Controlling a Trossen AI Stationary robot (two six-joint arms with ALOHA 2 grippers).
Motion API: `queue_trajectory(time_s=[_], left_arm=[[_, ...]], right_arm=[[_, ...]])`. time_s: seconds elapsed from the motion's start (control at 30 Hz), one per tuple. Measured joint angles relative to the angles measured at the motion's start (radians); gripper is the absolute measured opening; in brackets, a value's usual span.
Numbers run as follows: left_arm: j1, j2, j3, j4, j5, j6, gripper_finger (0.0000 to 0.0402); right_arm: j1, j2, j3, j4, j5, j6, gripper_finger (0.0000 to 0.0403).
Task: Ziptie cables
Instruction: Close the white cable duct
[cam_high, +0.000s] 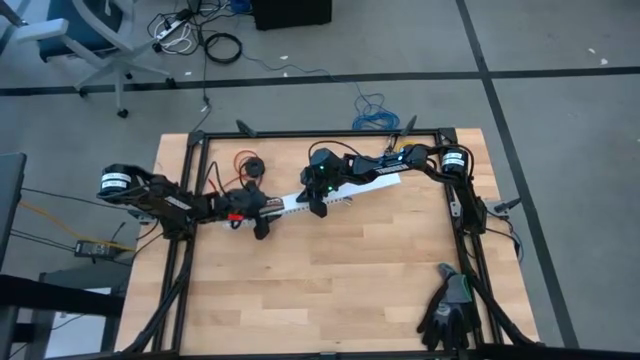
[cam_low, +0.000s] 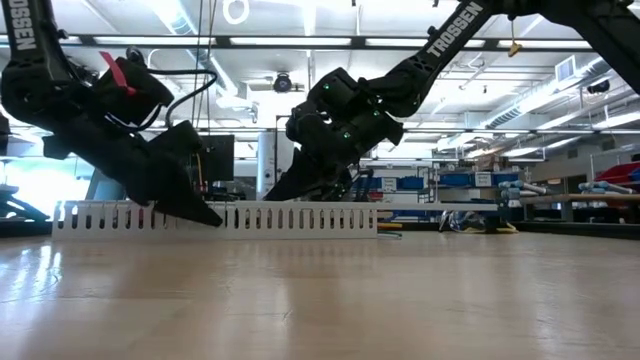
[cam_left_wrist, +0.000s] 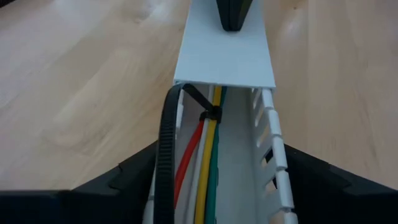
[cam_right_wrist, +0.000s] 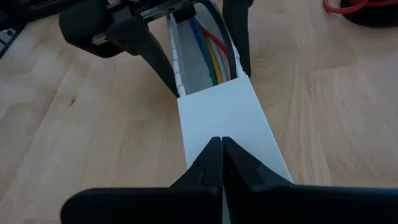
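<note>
while my left gripper (cam_right_wrist: 205, 53) straddles the white channel (cam_high: 330, 195) just below centre of the high frame, its 2 fingers (cam_left_wrist: 118, 180) stand spread wide along the channel's outer walls, closed on nothing. the cables (cam_left_wrist: 208, 168) lie inside the open trough between them, red, yellow, green and white, with the ziptie (cam_left_wrist: 169, 143) looped round them, its head at the lid's edge. my right gripper (cam_right_wrist: 222, 152) sits further along, fingers pressed together, their tips resting on the channel's white lid (cam_right_wrist: 227, 118).
</note>
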Motion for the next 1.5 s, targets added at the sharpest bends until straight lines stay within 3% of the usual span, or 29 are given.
queue_trajectory(time_s=[0.37, 0.73, 1.0, 1.37, 1.5], left_arm=[[-0.017, -0.001, -0.001, -0.017, -0.05, 0.0, 0.028], [-0.016, 0.0, -0.003, 0.015, -0.058, 0.008, 0.0223], [-0.016, 0.0, -0.003, 0.02, -0.058, 0.007, 0.0228], [-0.015, 0.0, -0.001, 0.04, -0.071, 0.002, 0.0229], [-0.015, -0.001, 0.002, 0.044, -0.072, 0.001, 0.0229]], right_arm=[[0.0, 0.0, 0.0, 0.0, 0.0, 0.008, 0.0], [0.0, 0.0, 0.0, -0.001, 0.0, 0.008, 0.0], [0.024, 0.002, -0.001, 0.024, -0.007, 0.008, 0.0], [0.056, 0.01, -0.005, 0.217, 0.011, 0.017, 0.0], [0.057, -0.042, -0.005, 0.215, -0.005, 0.009, 0.0]])
